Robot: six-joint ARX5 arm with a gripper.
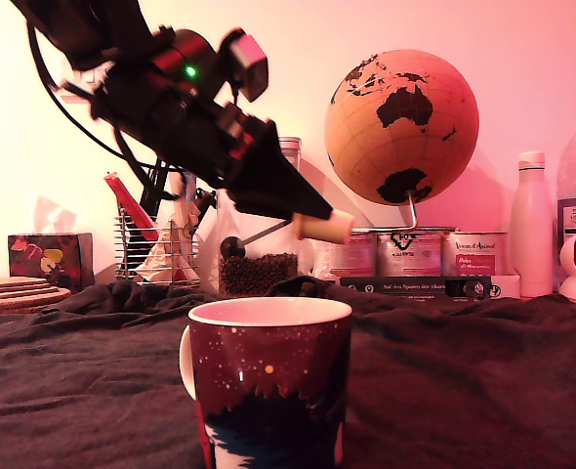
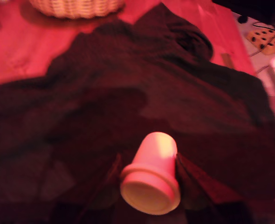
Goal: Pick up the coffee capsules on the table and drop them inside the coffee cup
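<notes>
Exterior view: the hand [image 1: 319,221] is clamped on a cream coffee capsule [image 1: 324,226], held tilted in the air above and slightly toward the exterior view's right of the coffee cup [image 1: 268,391]. The red starry cup stands upright on the dark cloth of the worktop [image 1: 464,371]. Behind it, a cork globe [image 1: 401,127] and pale tins [image 1: 410,253] stand.

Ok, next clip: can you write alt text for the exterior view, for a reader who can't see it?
A black gripper holds a cream coffee capsule in the air above and behind a dark red starry coffee cup on a dark-clothed table. A globe, tins and bottles line the back wall.
</notes>
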